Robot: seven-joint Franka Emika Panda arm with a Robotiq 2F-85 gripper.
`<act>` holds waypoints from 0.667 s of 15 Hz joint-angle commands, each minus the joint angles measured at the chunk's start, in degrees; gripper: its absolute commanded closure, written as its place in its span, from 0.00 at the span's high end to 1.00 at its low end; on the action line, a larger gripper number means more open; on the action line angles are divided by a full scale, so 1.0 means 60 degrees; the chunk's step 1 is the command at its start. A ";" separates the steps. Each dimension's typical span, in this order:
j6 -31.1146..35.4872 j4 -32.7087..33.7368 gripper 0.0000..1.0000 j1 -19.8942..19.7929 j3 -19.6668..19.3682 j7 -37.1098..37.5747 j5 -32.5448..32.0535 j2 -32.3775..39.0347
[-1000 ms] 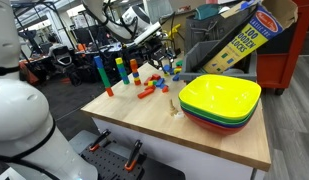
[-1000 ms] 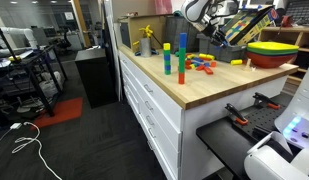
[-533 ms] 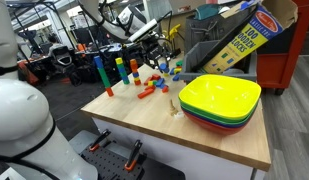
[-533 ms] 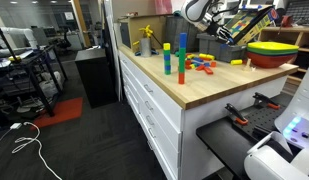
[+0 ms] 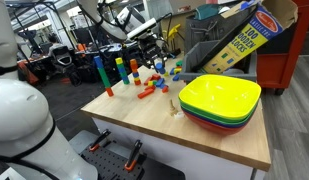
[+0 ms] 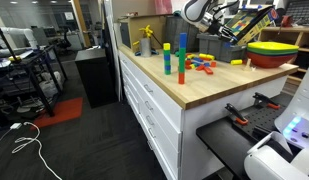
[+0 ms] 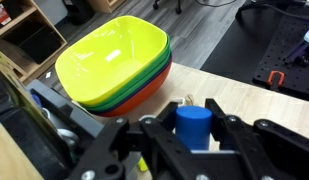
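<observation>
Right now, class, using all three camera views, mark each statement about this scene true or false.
1. The pincer grips a blue block. True.
2. The top bowl is red. False: it is yellow-green.
3. The bowls stand on a wooden table. True.
4. The bowls lie scattered singly. False: they are nested in one stack.

even indoor overhead light, soft shadows; wrist view foreground blurred.
</observation>
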 commanded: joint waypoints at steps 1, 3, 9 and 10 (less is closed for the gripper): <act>-0.0418 -0.0140 0.09 -0.0121 0.0196 -0.0254 0.0309 -0.0283; -0.0541 -0.0050 0.09 -0.0115 0.0240 -0.0187 0.0534 -0.0263; -0.0826 0.0067 0.09 -0.0105 0.0264 -0.0038 0.1158 -0.0222; -0.0869 0.0042 0.09 -0.0112 0.0252 0.0004 0.1232 -0.0209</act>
